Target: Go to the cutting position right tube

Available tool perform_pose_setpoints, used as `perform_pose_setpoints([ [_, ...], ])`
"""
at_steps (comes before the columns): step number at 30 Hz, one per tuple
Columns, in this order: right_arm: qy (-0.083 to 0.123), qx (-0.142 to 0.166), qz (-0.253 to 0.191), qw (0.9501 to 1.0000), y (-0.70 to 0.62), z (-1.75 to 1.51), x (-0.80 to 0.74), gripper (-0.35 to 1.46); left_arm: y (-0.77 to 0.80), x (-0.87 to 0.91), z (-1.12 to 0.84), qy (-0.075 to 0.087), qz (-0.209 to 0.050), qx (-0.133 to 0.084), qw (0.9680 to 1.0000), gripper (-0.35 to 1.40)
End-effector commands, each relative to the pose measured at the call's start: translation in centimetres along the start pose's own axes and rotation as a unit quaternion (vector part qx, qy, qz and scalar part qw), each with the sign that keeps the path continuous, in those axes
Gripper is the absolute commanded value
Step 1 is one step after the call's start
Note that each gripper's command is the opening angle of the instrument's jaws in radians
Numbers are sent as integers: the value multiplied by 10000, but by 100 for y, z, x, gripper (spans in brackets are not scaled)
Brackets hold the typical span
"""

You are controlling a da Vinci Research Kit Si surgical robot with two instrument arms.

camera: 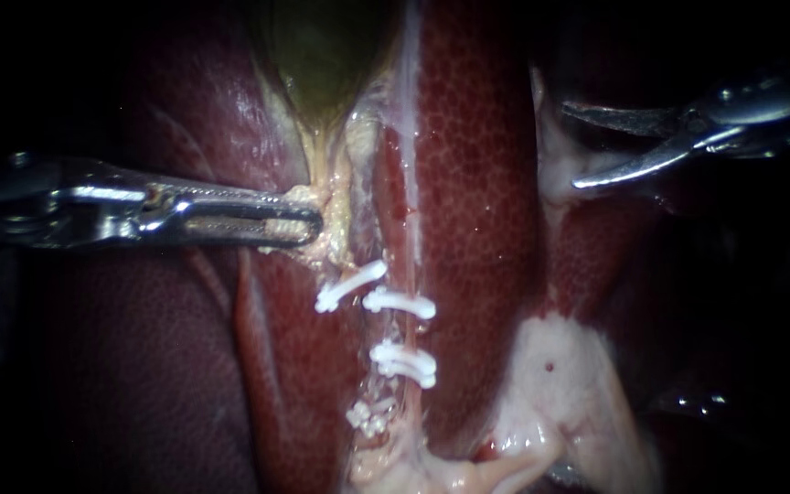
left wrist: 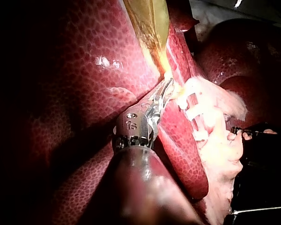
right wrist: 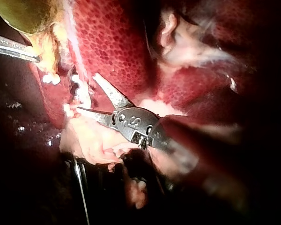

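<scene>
White clips [camera: 400, 302] bracket the right tube [camera: 400, 331] mid-view, so the right instrument [camera: 571, 146], its end effector wide open and well apart, should straddle it squarely between them, while the left instrument [camera: 313, 222] clamps the gallbladder [camera: 322, 55] at its neck.

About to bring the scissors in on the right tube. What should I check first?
1. Right instrument blades open: ok.
2. Blades at the right tube: not ok, well off to its side.
3. Gap between upper clip and lower clip visible: ok.
4. Left instrument shut on gallbladder neck: ok.
5. Left instrument clear of the clips: ok.
6. Behind the tube: cannot tell.
</scene>
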Motion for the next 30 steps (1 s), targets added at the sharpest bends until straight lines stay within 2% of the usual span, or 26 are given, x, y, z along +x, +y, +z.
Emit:
perform_pose_setpoints([
  [1, 0, -1, 0, 10000, 0, 0, 0, 135, 0, 0, 1, -1, 2, 1, 10000, -35],
  [14, 0, -3, 2, 10000, 0, 1, 0, 137, 0, -2, 0, -24, -51, 18, 10000, -35],
  [18, 0, -3, 2, 10000, 0, 1, 0, 137, -9, -23, -9, -280, -68, 220, 9993, -35],
  [21, 0, -3, 2, 10000, 0, 1, 0, 137, -19, -37, -20, -335, -89, 327, 9989, -35],
  [25, 0, -3, 2, 10000, 0, 1, 0, 137, -26, -49, -36, -361, -129, 261, 9989, -35],
  [30, 0, -4, 2, 10000, 0, 2, 1, 137, -17, -61, -57, -403, -59, 139, 9991, -35],
])
